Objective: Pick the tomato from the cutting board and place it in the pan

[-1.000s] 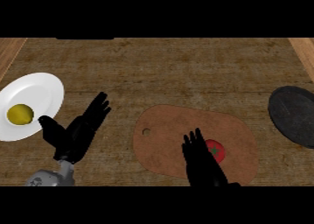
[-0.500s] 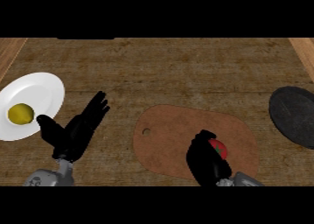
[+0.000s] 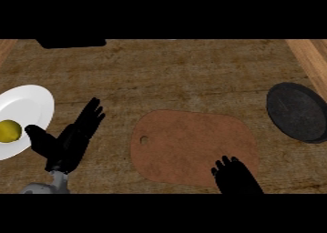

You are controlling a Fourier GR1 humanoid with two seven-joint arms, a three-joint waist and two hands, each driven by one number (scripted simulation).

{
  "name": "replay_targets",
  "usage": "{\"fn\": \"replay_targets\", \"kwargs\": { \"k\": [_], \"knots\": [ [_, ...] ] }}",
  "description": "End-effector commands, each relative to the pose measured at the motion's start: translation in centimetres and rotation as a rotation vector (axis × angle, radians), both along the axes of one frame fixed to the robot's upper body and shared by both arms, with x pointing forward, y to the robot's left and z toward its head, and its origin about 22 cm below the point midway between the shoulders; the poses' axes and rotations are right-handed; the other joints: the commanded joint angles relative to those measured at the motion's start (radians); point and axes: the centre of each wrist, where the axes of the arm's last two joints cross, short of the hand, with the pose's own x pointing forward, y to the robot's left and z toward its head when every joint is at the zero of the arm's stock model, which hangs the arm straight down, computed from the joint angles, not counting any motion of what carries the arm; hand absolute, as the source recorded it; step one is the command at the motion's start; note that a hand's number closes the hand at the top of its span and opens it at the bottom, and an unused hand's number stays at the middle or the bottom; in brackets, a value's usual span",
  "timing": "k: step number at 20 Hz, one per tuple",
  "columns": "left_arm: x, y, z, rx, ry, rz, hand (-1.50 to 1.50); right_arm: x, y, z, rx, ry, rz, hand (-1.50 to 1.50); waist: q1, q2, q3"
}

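Tomato: hidden | right hand (image 3: 234,176) (fingers curled) over cutting board (image 3: 186,145)

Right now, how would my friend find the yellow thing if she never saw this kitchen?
Start at the brown counter and look to its left edge, where a white plate lies. The yellow thing sits on that plate's lower left part. It is the only small, round, yellow object anywhere.

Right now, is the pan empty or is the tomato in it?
Empty: the pan shows only its bare dark surface. No tomato is visible; the right hand sits curled on the board.
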Motion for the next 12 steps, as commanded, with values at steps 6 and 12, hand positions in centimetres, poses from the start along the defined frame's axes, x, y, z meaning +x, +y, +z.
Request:
{"fn": "replay_targets", "kwargs": {
  "k": [6,12],
  "knots": [
    [-0.7,0.5,-0.5,-0.001,0.0,0.001,0.0,-6.0,-6.1,3.3,0.397,-0.238,-0.213,1.5,0.006,0.0,0.003],
    [-0.3,-0.3,0.1,-0.005,-0.013,-0.037,0.0,-7.7,-7.3,7.3,0.723,-0.372,-0.286,1.5,0.023,0.005,0.003]
  ]
}}
